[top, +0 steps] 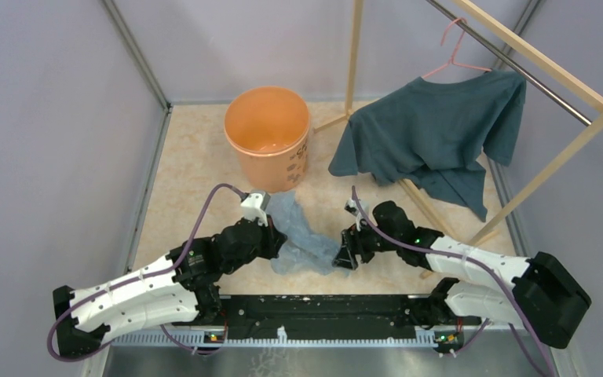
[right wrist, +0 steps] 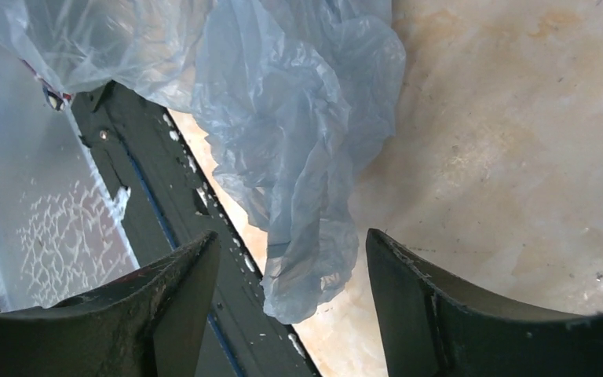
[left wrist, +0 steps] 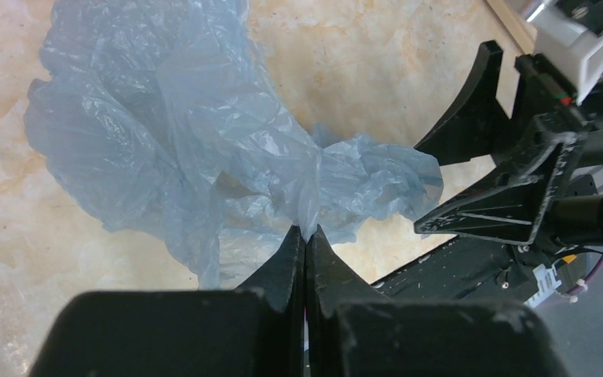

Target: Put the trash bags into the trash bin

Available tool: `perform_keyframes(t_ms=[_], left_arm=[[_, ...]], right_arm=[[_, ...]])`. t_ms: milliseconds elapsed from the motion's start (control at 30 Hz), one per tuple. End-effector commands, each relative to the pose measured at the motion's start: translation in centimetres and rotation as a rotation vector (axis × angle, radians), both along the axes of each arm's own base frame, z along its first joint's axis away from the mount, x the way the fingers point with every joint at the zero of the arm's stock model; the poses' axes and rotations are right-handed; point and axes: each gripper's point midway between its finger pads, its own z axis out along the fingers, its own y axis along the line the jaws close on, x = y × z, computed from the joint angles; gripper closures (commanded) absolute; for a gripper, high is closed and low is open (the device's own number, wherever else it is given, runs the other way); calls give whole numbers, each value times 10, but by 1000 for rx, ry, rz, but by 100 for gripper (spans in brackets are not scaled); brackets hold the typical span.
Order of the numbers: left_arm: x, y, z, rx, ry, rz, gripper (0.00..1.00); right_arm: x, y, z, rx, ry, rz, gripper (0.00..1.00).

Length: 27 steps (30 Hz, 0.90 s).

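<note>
The pale blue trash bag (top: 302, 239) lies crumpled on the table between my two arms, in front of the orange trash bin (top: 268, 137). My left gripper (top: 276, 245) is shut on a fold of the bag (left wrist: 204, 141), its tips pinching the film. My right gripper (top: 344, 258) is open at the bag's right end. In the right wrist view a hanging lobe of the bag (right wrist: 298, 157) sits between the spread fingers (right wrist: 180, 290) without touching them. The bin stands upright and open at the back.
A dark teal T-shirt (top: 432, 133) hangs on a pink hanger (top: 455, 47) from a wooden rack (top: 550, 78) at the back right. The black base rail (top: 322, 310) runs along the near edge, close under the bag. Grey walls close in left and right.
</note>
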Motion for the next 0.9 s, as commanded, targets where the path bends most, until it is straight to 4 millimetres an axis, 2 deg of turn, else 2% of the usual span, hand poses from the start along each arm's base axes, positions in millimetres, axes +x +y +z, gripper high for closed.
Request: perform_keyframes(t_ms=[0,133,300,367,433,533,667,733,800,867], left_arm=[[4,-2,8,-77,4,51,100],[1,-5,2,-90,29,44,100],[-1,-8,3,-97,36,28,100],[-2,-7,4,-101,36,26,100],[-3,-7,4,-101,38,27,100],[-4,-6,1,-108,49,30,100],[-6,-9,-5,-110,70,22,100],[-8,-11,-7,-112,77,11,100],[-11,-17,-10,-115,88,-17,100],[-14,-27,-11,-135,99,-55,100]], right_arm=[[11,22,20,64,-55,22,33],[19,25,25,80,-69,-13,35],[27,23,31,91,-102,-62,49],[25,27,29,109,-91,-50,48],[23,32,25,114,-63,-26,40],[24,40,22,107,-32,-3,41],[26,41,20,86,-16,-10,59],[26,33,15,54,-11,-40,69],[25,23,10,27,-9,-78,85],[23,14,9,22,-12,-112,90]])
